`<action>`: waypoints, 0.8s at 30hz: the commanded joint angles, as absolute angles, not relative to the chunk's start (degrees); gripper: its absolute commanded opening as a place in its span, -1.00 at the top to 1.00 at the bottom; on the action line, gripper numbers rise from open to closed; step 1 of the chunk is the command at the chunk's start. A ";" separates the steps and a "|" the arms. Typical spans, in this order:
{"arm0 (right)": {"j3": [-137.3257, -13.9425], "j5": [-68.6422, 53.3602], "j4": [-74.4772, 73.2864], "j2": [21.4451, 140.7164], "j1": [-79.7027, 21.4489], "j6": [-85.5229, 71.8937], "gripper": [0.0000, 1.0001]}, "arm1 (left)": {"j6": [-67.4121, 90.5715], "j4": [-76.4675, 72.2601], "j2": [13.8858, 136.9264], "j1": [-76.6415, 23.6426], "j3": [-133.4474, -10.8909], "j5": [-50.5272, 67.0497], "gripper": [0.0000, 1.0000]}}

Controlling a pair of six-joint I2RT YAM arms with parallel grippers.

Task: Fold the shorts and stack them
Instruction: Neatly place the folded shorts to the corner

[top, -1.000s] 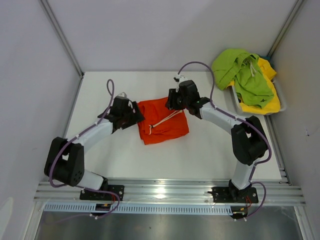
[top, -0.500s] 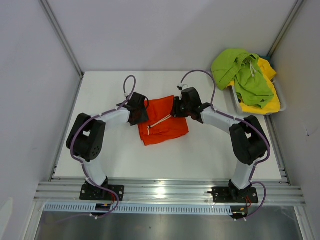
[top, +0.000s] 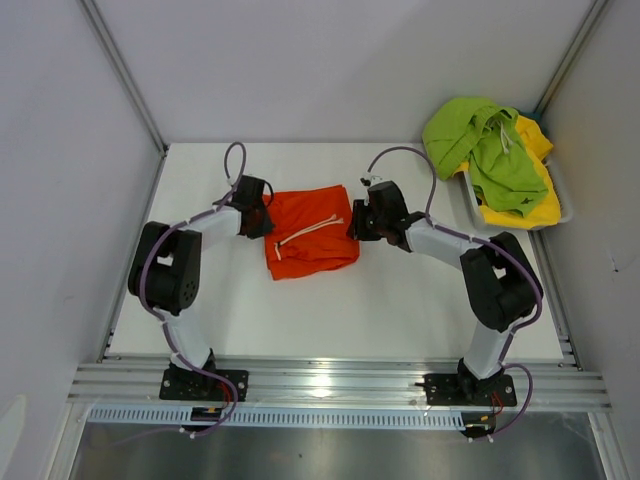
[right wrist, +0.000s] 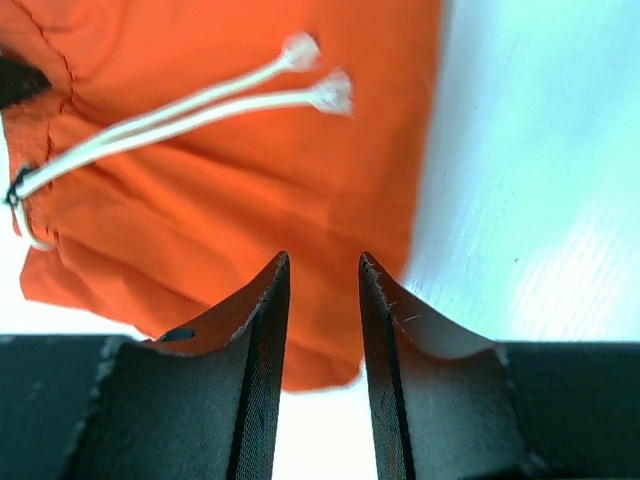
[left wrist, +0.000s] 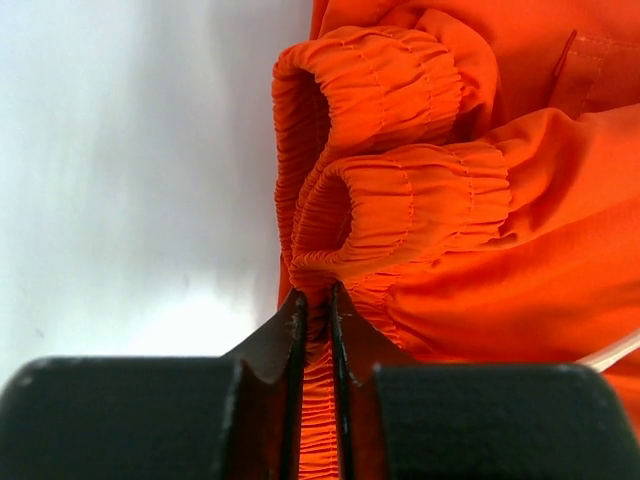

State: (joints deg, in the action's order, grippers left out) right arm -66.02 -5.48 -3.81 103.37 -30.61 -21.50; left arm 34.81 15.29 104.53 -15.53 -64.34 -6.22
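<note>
Left claw (left wrist: 317, 300) pinches orange shorts (top: 310, 250) by waistband; right claw (right wrist: 322, 262) (elbow bent) narrowly parted over their edge.

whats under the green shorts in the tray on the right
Beneath the lime green shorts are yellow shorts, poking out at the edges, all in the tray. Anything deeper in the tray is covered, except for a bit of blue at the back.

The left arm (top: 165, 275) bends sharply at the elbow, its forearm reaching up and inward. The left gripper (left wrist: 315, 300) has its jaws squeezed almost together, pinching the waistband of the shorts (left wrist: 420, 200). The right arm (top: 497, 285) mirrors this pose, forearm stretched leftward. The right gripper (right wrist: 320, 265) points down with its jaws parted by a narrow gap.
</note>
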 commanded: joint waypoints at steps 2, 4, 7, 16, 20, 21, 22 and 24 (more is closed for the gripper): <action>-64.69 -6.06 -0.62 98.80 -30.41 -22.41 0.29 | 28.39 20.56 108.45 -11.35 -69.94 -7.21 0.69; -64.07 -6.06 -0.53 98.27 -30.32 -22.41 0.29 | 27.51 22.05 109.33 -8.89 -71.36 -7.99 0.60; -63.20 -5.89 -0.62 96.77 -30.24 -22.32 0.29 | 27.95 24.33 108.99 -6.07 -73.47 -10.28 0.14; -61.70 -5.71 -1.58 92.99 -29.71 -21.71 0.28 | 32.25 26.62 94.67 -7.46 -70.14 -15.73 -0.55; -61.26 -6.06 -1.50 91.85 -29.44 -21.88 0.28 | 34.27 31.19 90.10 -14.05 -70.58 -20.38 -0.55; -61.17 -6.15 -1.41 91.58 -29.44 -22.06 0.28 | 34.97 31.46 88.43 -17.11 -70.05 -21.00 -0.55; -61.08 -6.24 -1.32 91.41 -29.44 -22.23 0.28 | 35.59 31.20 87.81 -18.62 -68.83 -20.83 -0.55; -60.82 -6.50 -0.97 91.23 -29.44 -22.41 0.28 | 37.08 29.45 86.93 -22.23 -66.98 -21.00 -0.56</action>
